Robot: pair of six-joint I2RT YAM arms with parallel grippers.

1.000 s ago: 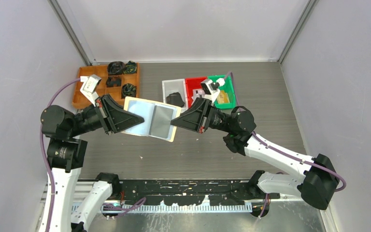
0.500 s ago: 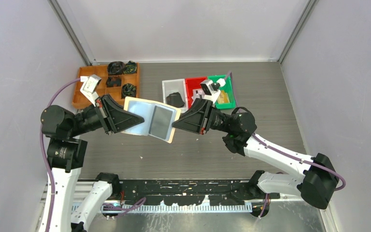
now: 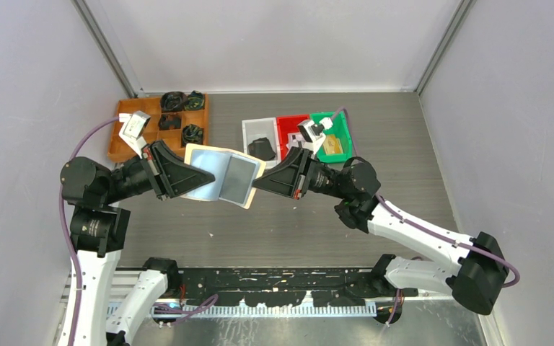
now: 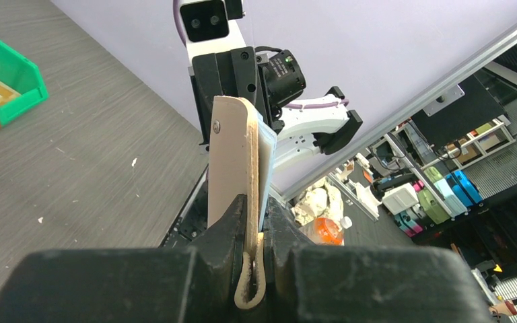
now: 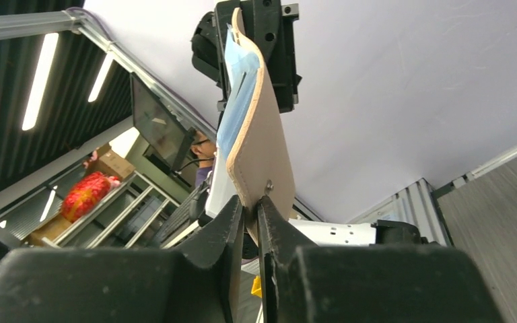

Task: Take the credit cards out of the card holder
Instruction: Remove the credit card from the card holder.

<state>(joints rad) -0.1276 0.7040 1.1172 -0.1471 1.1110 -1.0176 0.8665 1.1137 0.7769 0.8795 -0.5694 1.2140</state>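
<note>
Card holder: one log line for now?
card holder: open, aloft | left gripper: shut on it | right gripper: shut on opposite edge | credit card: dark, in pocket

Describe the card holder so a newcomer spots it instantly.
Above the middle of the grey table, where both arms meet, the card holder hangs pinched between the left hand and the right hand. It alone is a flat, open beige fold lined pale blue; the trays behind hold black lumps.
</note>
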